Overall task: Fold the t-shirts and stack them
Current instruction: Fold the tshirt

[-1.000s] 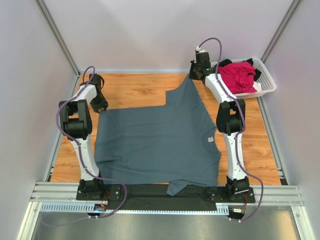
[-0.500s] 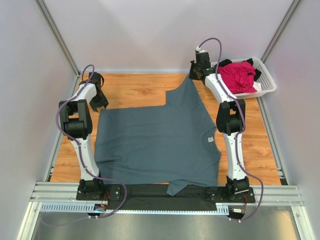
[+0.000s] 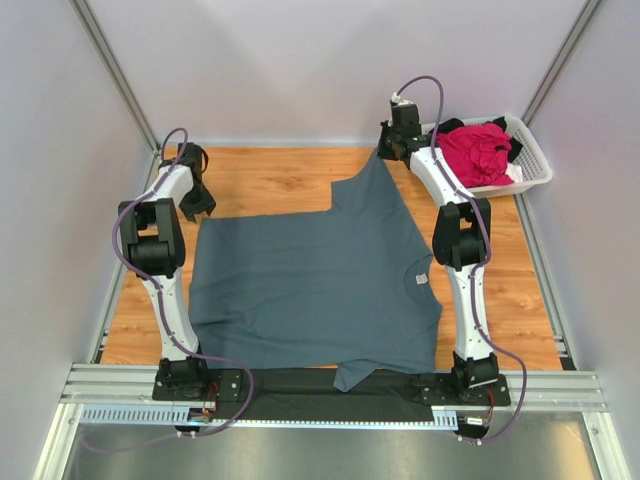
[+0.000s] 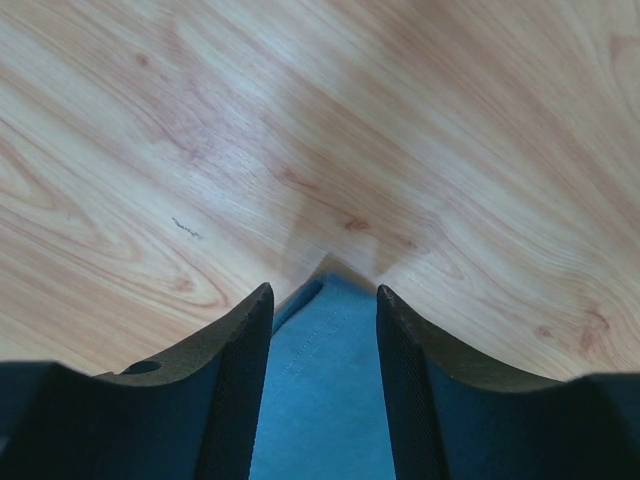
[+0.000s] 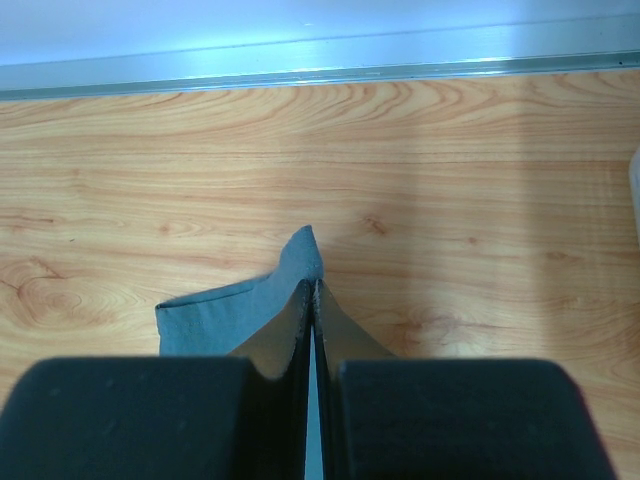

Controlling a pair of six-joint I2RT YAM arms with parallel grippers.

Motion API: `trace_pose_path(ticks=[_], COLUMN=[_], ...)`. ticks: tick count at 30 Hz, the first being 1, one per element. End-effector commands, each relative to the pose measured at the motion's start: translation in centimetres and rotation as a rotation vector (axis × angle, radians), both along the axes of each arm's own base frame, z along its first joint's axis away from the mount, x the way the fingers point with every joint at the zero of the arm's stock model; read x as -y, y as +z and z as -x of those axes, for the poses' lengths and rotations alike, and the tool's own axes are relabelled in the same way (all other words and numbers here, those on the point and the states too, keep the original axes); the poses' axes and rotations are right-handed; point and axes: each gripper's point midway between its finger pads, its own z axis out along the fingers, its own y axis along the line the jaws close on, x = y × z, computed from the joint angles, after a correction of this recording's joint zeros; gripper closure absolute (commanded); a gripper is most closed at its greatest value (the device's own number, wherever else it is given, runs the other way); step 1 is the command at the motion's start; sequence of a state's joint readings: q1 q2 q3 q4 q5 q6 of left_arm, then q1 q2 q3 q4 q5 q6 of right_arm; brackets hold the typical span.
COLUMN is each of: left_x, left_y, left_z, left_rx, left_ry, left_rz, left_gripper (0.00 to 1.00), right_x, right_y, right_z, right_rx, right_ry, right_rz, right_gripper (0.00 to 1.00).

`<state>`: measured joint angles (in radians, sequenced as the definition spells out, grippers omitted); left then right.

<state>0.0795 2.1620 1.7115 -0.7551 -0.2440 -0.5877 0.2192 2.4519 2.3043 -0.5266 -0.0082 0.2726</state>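
Observation:
The slate blue-grey t-shirt (image 3: pixel 310 275) lies spread flat on the wooden table, its neck label (image 3: pixel 421 278) towards the right. My left gripper (image 3: pixel 200 205) is open at the shirt's far left corner. In the left wrist view that corner (image 4: pixel 322 400) lies between the open fingers (image 4: pixel 240 380) of the gripper (image 4: pixel 322 300). My right gripper (image 3: pixel 385 152) is shut on the far sleeve tip. In the right wrist view the gripper (image 5: pixel 312 292) pinches the cloth (image 5: pixel 225 310). A magenta-pink t-shirt (image 3: pixel 475 150) and a black one (image 3: pixel 497 125) lie in the basket.
The white slatted basket (image 3: pixel 535 165) stands at the far right corner, beside the right arm. A black mat strip (image 3: pixel 300 385) runs along the near edge under the shirt's hanging sleeve. Grey walls and metal rails enclose the table.
My left wrist has shifted slightly towards the far left. The shirt and the right arm look unchanged.

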Motion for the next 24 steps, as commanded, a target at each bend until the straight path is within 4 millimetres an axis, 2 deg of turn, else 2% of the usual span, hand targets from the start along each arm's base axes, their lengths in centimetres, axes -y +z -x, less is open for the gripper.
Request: trace_pose_path(ticks=[1,8,11,14,17,18,20,23,24], left_x=[0.0,0.4,0.2,0.1,0.3,0.4,0.7,1.2,1.4], left_y=[0.5,-0.1,-0.1,-0.2,-0.2,-0.2,0.0,1.7,3.3], left_z=[-0.6,-0.5,-0.2,0.0,-0.2,-0.3,-0.6,-2.3,-3.4], left_rx=[0.002,-0.039,-0.045,-0.054,-0.054,-0.051,-0.040,0.042,0.108], left_ry=[0.017,0.016,0.021,0.023,0.016,0.008,-0.017,-0.063,-0.089], left_rz=[-0.026,-0.054,-0.073,-0.074,-0.068,-0.063,-0.047,-0.026,-0.019], left_gripper=[0.48,0.53,0.60,0.71,0.88,1.00,1.00,1.00,1.00], right_x=[0.0,0.3,0.3,0.3,0.3,0.3,0.3,0.4,0.4], right_y=[1.4,1.4,1.4,1.4,1.3,1.4,1.6,2.5,2.9], right_z=[-0.1,0.0,0.0,-0.1,-0.1,-0.1,-0.1,-0.3,-0.4], right_rx=[0.028,0.024,0.027,0.028,0.026,0.026,0.029,0.050,0.059], right_ry=[0.005,0.004,0.002,0.001,0.001,0.001,0.000,-0.005,-0.006], right_rz=[-0.011,-0.001,0.002,0.001,0.000,0.000,0.001,-0.003,-0.006], right_gripper=[1.00,1.00,1.00,1.00,1.00,1.00,1.00,1.00,1.00])
